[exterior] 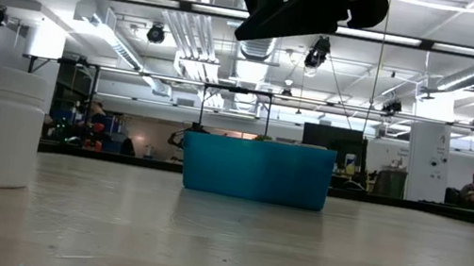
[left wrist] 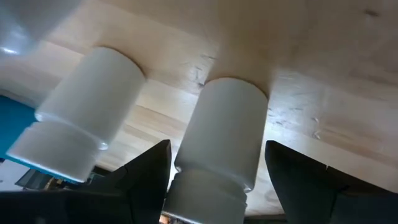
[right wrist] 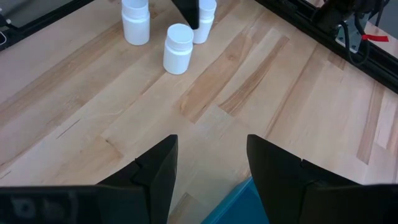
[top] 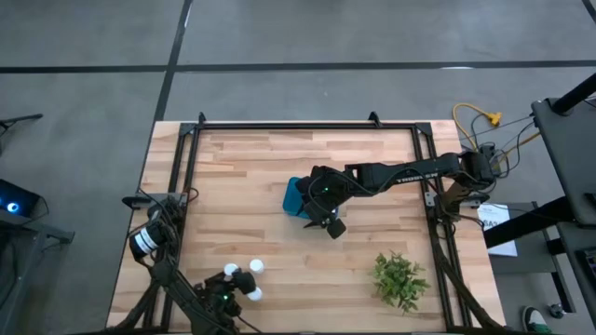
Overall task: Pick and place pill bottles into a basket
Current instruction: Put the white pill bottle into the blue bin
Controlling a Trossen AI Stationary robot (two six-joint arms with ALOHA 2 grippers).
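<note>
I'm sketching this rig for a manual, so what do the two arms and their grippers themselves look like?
Both are slim, jointed and matte black. The right arm is a chain of dark tubular links with small white lettering along one link, ending in the right gripper with two flat, wedge-shaped black fingers. The left arm carries a white cylindrical band and loose black cables. The left gripper has similar broad black fingers.

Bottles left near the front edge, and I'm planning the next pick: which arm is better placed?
Left. Its gripper is open around a bottle; the right gripper hangs open, empty, by the basket.
</note>
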